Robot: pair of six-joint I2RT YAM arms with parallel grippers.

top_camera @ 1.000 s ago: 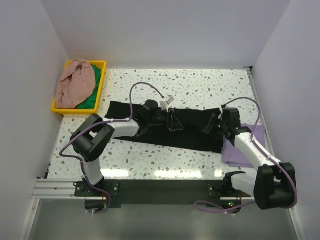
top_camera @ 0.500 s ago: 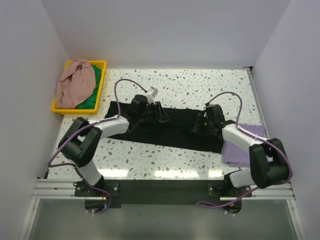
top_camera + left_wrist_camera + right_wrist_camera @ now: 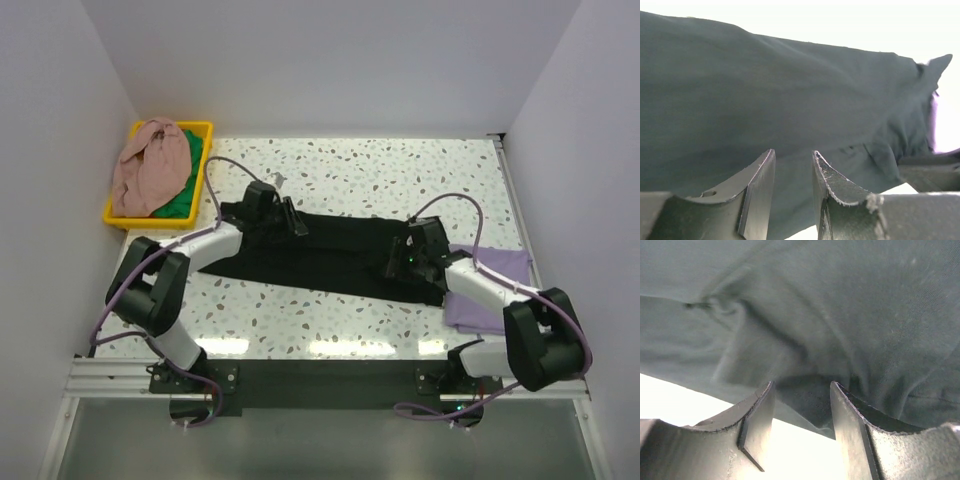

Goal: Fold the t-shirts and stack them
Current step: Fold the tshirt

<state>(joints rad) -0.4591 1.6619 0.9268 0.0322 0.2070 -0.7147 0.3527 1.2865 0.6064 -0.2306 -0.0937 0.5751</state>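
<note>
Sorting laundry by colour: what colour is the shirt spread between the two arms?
Black; the shirt shows best in the top external view.

yellow bin [image 3: 123, 216] at far-left corner of speckled table [image 3: 400, 170], white walls [image 3: 330, 60]

Matt black cloth shirt [image 3: 320, 255] before us, on our glossy speckled stone-look table [image 3: 400, 170]; yellow plastic bin [image 3: 198, 170].

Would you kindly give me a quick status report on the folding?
Both grippers, left and right, low on the black shirt, jaws parted. Shirt spread on the table, beside the purple shirt. Nothing in the way.
</note>
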